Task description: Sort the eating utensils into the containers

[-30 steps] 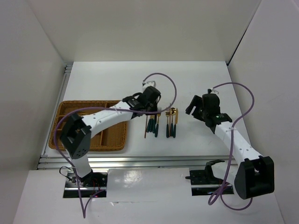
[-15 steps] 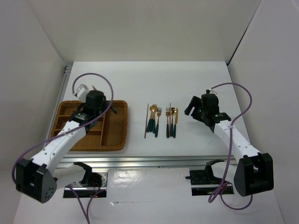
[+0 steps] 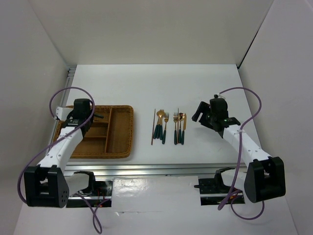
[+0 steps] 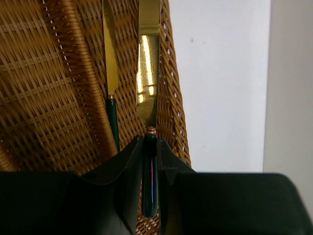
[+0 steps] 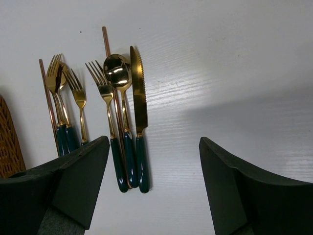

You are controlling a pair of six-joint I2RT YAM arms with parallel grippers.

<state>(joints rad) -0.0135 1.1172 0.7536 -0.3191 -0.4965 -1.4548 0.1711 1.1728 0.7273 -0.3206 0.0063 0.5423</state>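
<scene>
My left gripper is shut on the dark green handle of a gold-bladed knife. It holds the knife over the right-hand rim of the woven wicker tray in the left wrist view. A second knife lies in the tray beside it. From above, the left gripper hangs over the tray's left end. Several utensils and a thin brown stick lie in a row on the white table. My right gripper stands open just right of them. In the right wrist view a fork, spoon and knife lie ahead of the right gripper.
Grey walls close in the table on the left, back and right. A metal rail runs along the near edge. The tray's corner shows at the left of the right wrist view. Purple cables loop over both arms.
The left arm has swung left from the row of utensils to the tray's left end, carrying a knife. The right gripper has stayed almost still beside the row.
</scene>
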